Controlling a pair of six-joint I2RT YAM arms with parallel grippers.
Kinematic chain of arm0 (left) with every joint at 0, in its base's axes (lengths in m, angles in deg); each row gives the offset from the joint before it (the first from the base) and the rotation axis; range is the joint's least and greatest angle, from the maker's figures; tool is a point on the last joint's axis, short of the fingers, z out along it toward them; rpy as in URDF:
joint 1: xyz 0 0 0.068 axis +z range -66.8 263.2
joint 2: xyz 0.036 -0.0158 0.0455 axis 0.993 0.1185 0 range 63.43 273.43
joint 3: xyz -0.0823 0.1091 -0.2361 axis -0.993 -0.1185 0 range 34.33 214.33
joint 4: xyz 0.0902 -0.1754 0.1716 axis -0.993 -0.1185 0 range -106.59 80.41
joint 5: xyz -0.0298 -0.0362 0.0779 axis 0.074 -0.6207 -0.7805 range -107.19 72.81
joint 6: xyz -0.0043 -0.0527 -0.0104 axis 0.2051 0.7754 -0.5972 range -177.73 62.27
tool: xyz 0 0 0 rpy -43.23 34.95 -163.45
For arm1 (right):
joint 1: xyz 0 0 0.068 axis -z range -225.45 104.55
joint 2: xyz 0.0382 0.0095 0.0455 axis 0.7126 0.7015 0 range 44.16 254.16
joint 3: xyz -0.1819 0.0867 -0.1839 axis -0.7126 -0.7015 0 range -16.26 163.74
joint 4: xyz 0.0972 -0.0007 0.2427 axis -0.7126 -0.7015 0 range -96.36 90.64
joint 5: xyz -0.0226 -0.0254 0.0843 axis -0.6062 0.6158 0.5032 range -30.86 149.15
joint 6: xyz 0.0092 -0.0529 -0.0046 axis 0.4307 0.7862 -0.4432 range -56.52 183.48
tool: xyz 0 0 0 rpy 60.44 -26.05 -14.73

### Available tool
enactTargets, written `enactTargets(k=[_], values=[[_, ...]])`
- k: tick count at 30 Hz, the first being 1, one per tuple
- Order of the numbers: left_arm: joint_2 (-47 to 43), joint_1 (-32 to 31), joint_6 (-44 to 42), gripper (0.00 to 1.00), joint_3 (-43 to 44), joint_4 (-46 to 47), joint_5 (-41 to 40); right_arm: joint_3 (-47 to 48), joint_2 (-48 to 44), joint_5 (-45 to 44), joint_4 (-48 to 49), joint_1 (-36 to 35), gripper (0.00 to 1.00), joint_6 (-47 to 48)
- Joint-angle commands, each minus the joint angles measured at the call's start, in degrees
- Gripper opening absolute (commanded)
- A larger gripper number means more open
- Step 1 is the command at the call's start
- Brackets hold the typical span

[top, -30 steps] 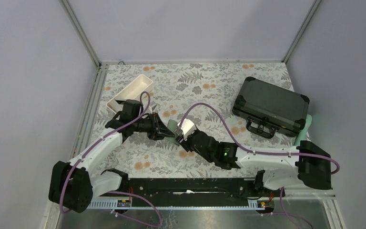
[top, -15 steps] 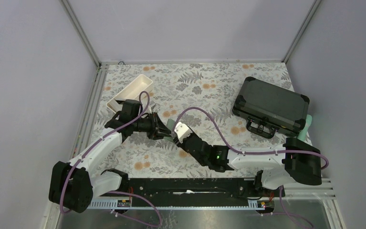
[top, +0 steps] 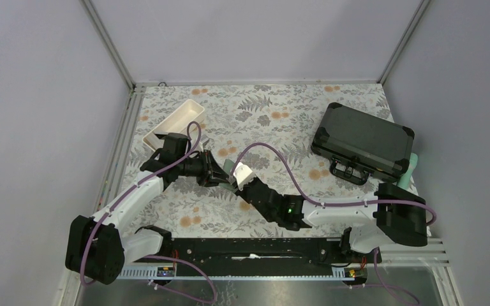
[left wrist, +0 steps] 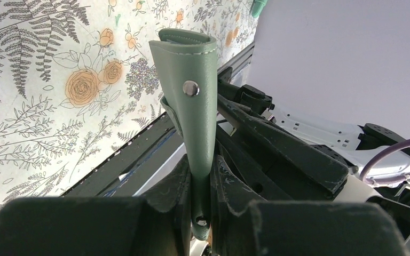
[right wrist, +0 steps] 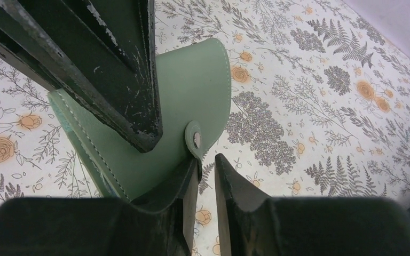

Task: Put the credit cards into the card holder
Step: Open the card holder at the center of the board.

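My left gripper point(top: 221, 173) is shut on the sage-green card holder point(top: 230, 167) and holds it above the floral table, left of centre. In the left wrist view the holder point(left wrist: 191, 80) stands up between my fingers point(left wrist: 202, 166), its snap stud facing the camera. My right gripper point(top: 235, 181) is right against the holder from the near right. In the right wrist view its jaws point(right wrist: 207, 160) stand a narrow gap apart with only table showing between them, and the left fingertip touches the holder's snap tab point(right wrist: 196, 140). No credit cards are in view.
A white oblong tray point(top: 173, 121) lies at the back left, just behind the left arm. A large black hard case point(top: 362, 143) sits at the back right, with a teal object point(top: 409, 169) beside it at the table's right edge.
My right gripper, already at the card holder, has nearly closed. The left arm and the holder have stayed in place.
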Motion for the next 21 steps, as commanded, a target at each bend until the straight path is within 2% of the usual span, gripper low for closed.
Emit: enactTargets(k=[1, 5, 7, 10, 12, 16, 21], values=[[-0.72, -0.23, -1.46, 0.0, 1.54, 0.46, 5.3, 2.08, 1.2, -0.81, 5.22, -0.39, 0.23, 0.83], [-0.52, -0.25, -1.94, 0.0, 1.63, 0.45, 5.57, 2.04, 1.78, -0.25, 6.55, -0.34, 0.1, 1.52], [-0.49, -0.26, -2.62, 0.0, 1.51, 0.45, 5.57, 2.08, 1.93, -0.99, 7.04, -0.39, 0.0, 1.21], [-1.13, -0.28, -6.16, 0.0, 1.41, 0.45, 5.11, 3.43, 2.42, -5.06, 5.28, -0.39, 0.0, -1.4], [-2.87, -0.29, -7.41, 0.0, -0.1, 0.95, 1.95, 4.65, 2.79, -7.76, 3.83, -0.36, 0.0, -3.84], [-6.68, -0.44, -3.58, 0.0, -5.39, 9.0, 0.13, 5.53, 3.34, -11.41, 3.25, -0.37, 0.0, -9.61], [-10.13, -0.73, -0.26, 0.0, -9.4, 13.22, -3.93, 7.23, 4.65, -17.26, 3.04, -0.36, 0.0, -13.37]])
